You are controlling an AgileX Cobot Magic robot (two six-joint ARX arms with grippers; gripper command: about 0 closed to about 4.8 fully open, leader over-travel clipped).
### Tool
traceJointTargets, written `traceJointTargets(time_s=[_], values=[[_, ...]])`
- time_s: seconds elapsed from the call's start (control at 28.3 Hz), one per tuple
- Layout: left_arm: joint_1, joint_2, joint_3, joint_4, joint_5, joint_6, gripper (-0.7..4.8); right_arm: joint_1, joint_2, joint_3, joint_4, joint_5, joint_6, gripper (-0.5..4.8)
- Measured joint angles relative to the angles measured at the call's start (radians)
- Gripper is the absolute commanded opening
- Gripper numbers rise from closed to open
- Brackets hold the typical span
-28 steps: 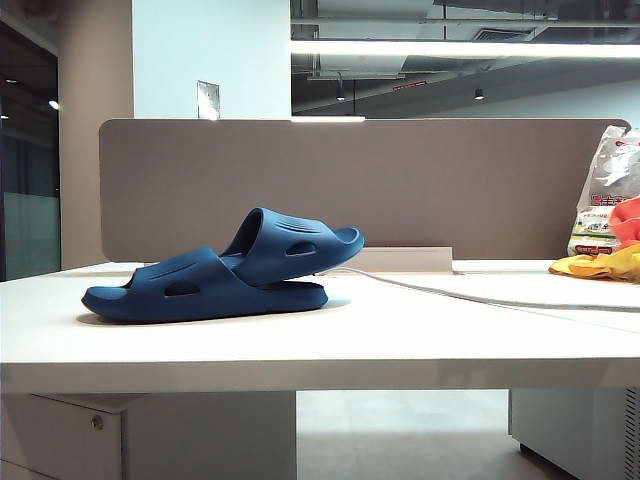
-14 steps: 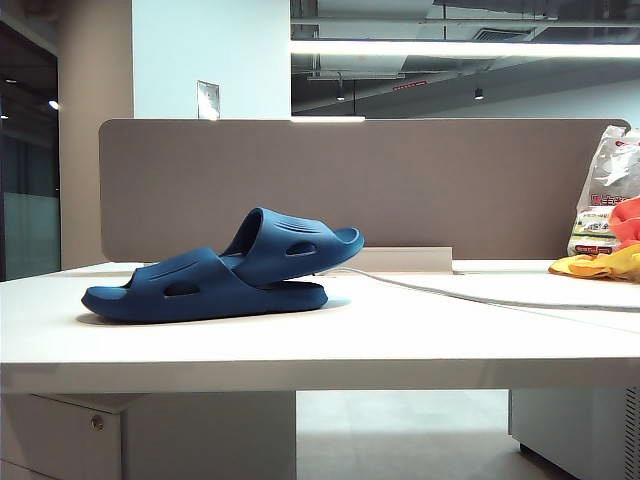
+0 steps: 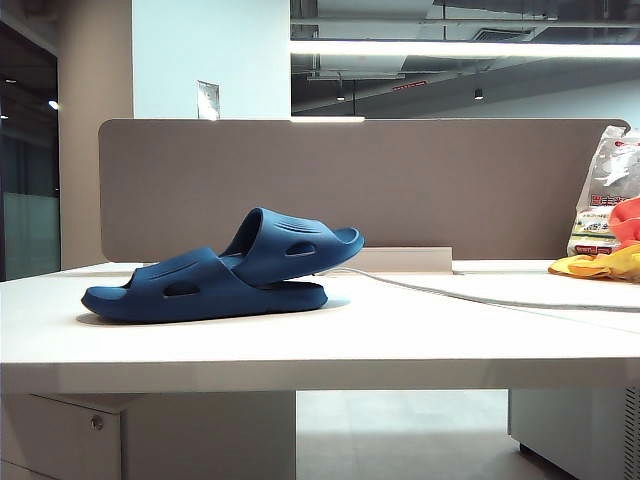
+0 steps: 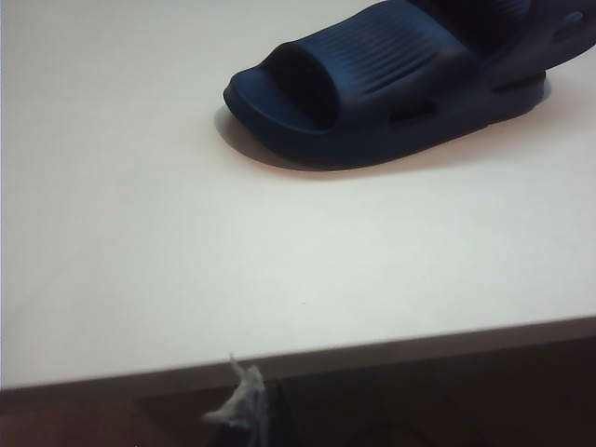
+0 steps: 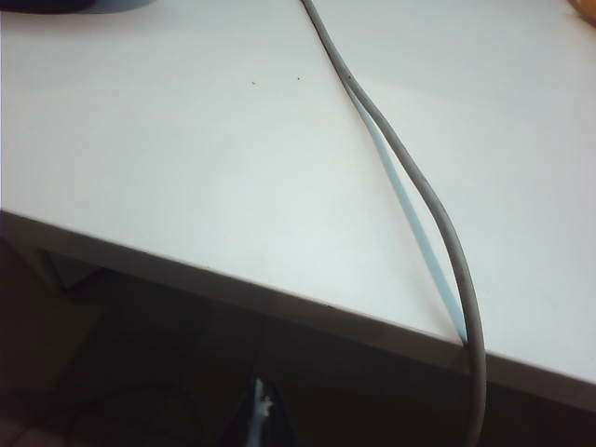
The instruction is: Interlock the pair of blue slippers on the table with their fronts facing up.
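Looking from my station, I see the left gripper (image 4: 250, 414) and right gripper (image 5: 264, 421) both closed and empty, sitting just off the near edge of the table (image 3: 420, 330). Farther in lies the pair of blue slippers (image 3: 225, 268), one flat, the other propped tilted on its heel end. Behind them stands a grey divider panel (image 3: 450, 185).

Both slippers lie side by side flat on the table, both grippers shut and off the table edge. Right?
Not side by side. In the exterior view one slipper lies flat on the table and the other slipper leans tilted on top of it. The rest holds: left gripper and right gripper are shut, off the table edge.
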Motion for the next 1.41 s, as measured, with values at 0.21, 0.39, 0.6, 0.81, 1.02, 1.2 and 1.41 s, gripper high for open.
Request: traceJointTargets(time_s=[0.21,0.39,0.6,0.81,1.02,1.2,1.41], values=[[0.000,0.000,0.000,0.000,0.000,0.000,-0.05,0.000,0.000,0.000,0.006,0.000,0.029,-0.01],[0.000,0.000,0.000,0.000,0.000,-0.001,-0.05,0.000,0.000,0.000,0.006,0.000,0.030,-0.01],[0.000,0.000,0.000,0.000,0.000,-0.001,-0.05,0.000,0.000,0.000,0.006,0.000,0.031,-0.01],[0.000,-0.001,0.000,0.000,0.000,-0.001,-0.05,-0.001,-0.001,0.000,0.006,0.000,0.031,-0.01],[0.000,-0.002,0.000,0.001,0.000,-0.001,-0.05,-0.016,-0.005,0.000,0.006,-0.003,0.032,-0.01],[0.000,-0.002,0.000,0.002,0.000,-0.001,-0.05,-0.081,-0.028,0.000,0.009,-0.004,0.033,-0.01],[0.000,-0.002,0.000,0.002,0.000,-0.001,-0.05,-0.138,-0.096,0.000,0.017,0.000,0.033,-0.01]])
